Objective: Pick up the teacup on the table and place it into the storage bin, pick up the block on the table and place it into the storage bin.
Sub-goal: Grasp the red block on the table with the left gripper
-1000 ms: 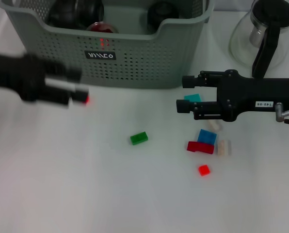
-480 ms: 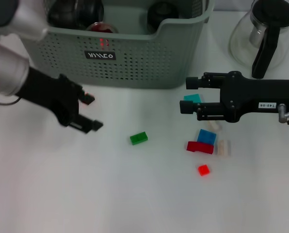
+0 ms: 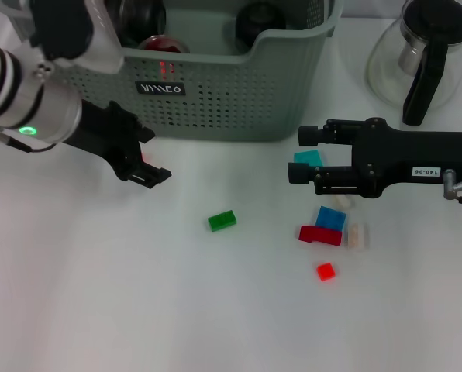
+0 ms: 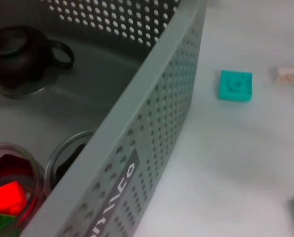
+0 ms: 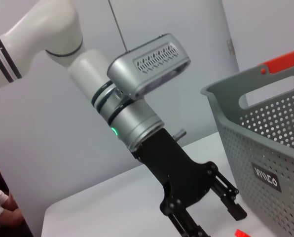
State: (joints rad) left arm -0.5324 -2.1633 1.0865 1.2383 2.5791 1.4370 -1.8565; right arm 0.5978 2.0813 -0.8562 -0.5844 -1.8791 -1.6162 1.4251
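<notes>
The left pincer [image 3: 149,159] is open and holds nothing, just in front of the storage bin [image 3: 215,101]. The right pincer [image 3: 299,155] is open too, over the teal block [image 3: 308,157] on the bench [image 3: 138,294].

storage bin [image 3: 215,101] black label: white lettering, stylised, not readable | right arm [image 3: 417,159] sticker: "140-06" (seen upside down)

Glass teapot [image 3: 421,62] with black handle at the table's [image 3: 138,294] far right.

White table [image 3: 99,294], plain grey wall [image 5: 152,19]
</notes>
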